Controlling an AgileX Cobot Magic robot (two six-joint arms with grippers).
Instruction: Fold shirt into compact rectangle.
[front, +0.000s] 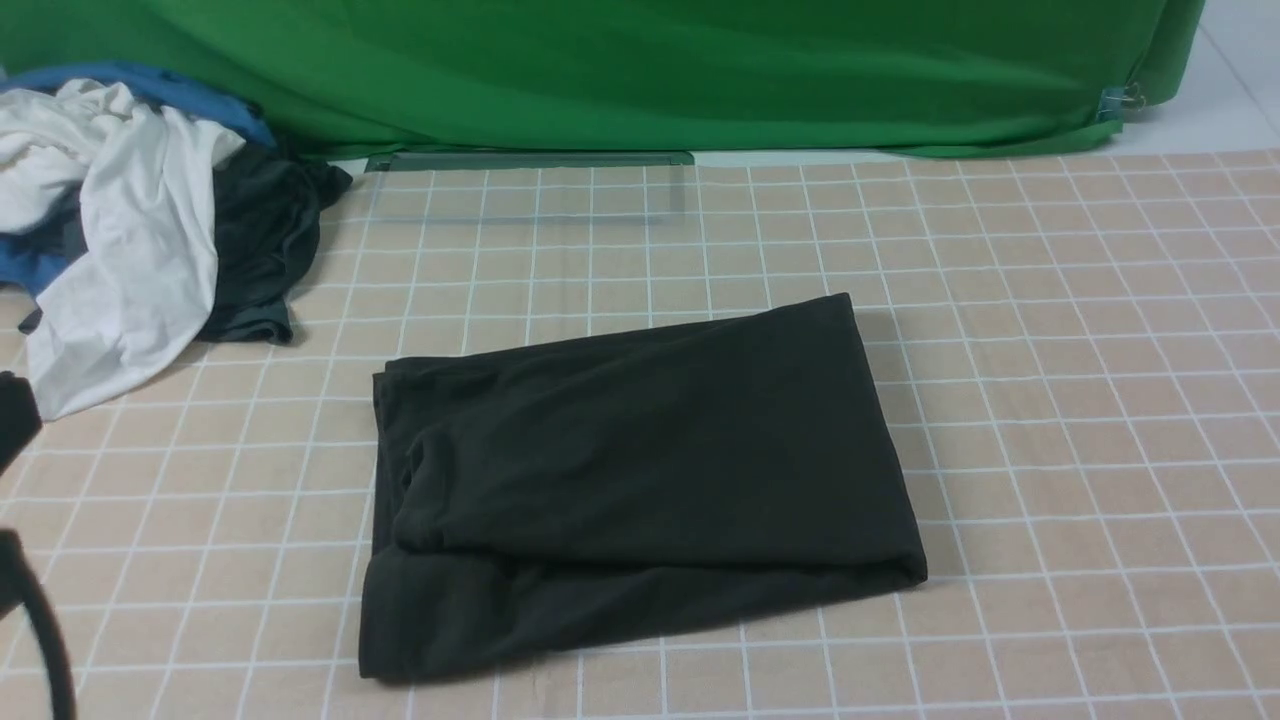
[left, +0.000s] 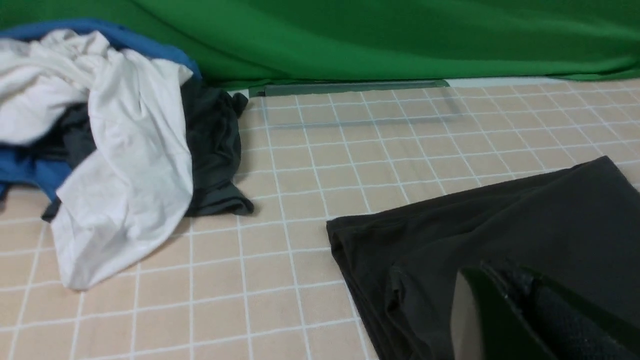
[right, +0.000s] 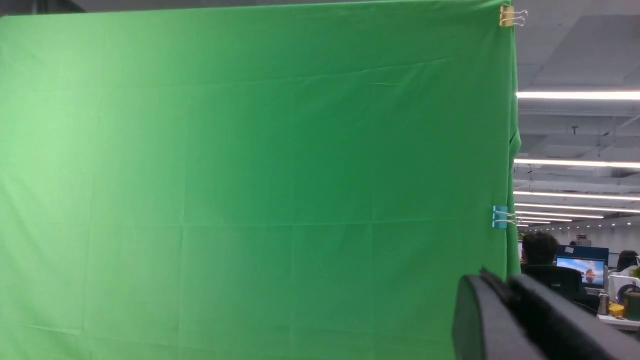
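Observation:
The black shirt (front: 640, 480) lies folded into a rough rectangle in the middle of the checked tablecloth (front: 1080, 360), layered edges at its left and near sides. No lettering or neck label shows. In the left wrist view its left end (left: 500, 215) fills the lower right, and my left gripper (left: 505, 285) hovers in front of it, fingers pressed together and holding nothing. My right gripper (right: 500, 287) is raised off the table, facing the green backdrop (right: 250, 175), fingers together and empty. Only a dark part of the left arm (front: 12, 420) shows in the front view.
A heap of clothes sits at the far left: a white garment (front: 120, 250), a dark grey one (front: 260, 240) and a blue one (front: 150, 85). A green backdrop (front: 640, 70) closes the table's far edge, with a clear strip (front: 530, 160) at its foot.

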